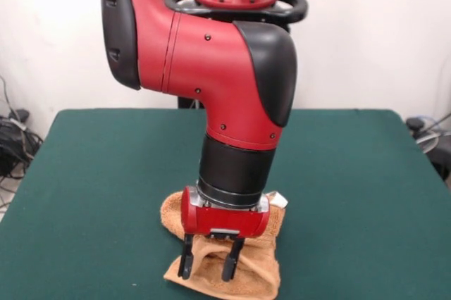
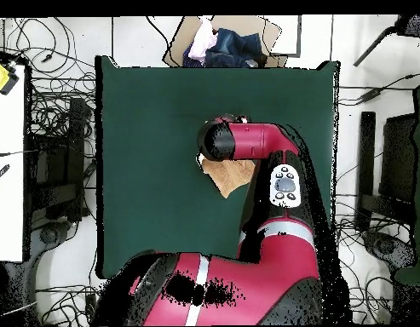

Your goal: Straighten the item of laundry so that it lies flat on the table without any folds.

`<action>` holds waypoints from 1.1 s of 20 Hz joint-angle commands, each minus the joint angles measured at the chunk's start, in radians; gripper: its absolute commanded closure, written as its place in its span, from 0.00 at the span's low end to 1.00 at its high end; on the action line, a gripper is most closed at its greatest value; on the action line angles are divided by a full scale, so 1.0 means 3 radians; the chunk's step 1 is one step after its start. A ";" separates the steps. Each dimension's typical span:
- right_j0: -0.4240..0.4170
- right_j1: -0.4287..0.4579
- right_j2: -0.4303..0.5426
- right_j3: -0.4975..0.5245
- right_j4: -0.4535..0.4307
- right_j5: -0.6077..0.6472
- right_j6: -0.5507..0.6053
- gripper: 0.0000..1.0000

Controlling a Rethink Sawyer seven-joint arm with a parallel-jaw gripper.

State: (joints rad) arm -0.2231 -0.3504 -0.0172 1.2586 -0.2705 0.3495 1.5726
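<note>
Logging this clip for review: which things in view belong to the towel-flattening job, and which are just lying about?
Part of the job:
- towel, bunched and folded under the arm
- gripper, open, fingers straddling a raised fold
- table, green top

Just lying about:
- cardboard box of clothes beyond the table's far edge
- cables on the floor
- white side table

A small orange-tan terry-cloth towel (image 1: 250,272) lies on the dark green felt surface (image 1: 99,173); the claw (image 1: 210,259) is black, its arm (image 1: 211,60) red and black.
</note>
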 commanded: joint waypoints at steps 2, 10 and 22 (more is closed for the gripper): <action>0.0040 0.0053 0.0019 0.0439 -0.0204 -0.0185 0.0346 0.00; -0.0094 -0.0036 0.0152 0.0598 -0.0190 -0.0268 0.0282 0.00; -0.0129 -0.0158 0.0132 0.0833 -0.0075 0.0047 0.0288 0.00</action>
State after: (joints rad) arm -0.2537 -0.3984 -0.0159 1.3918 -0.2701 0.3246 1.5726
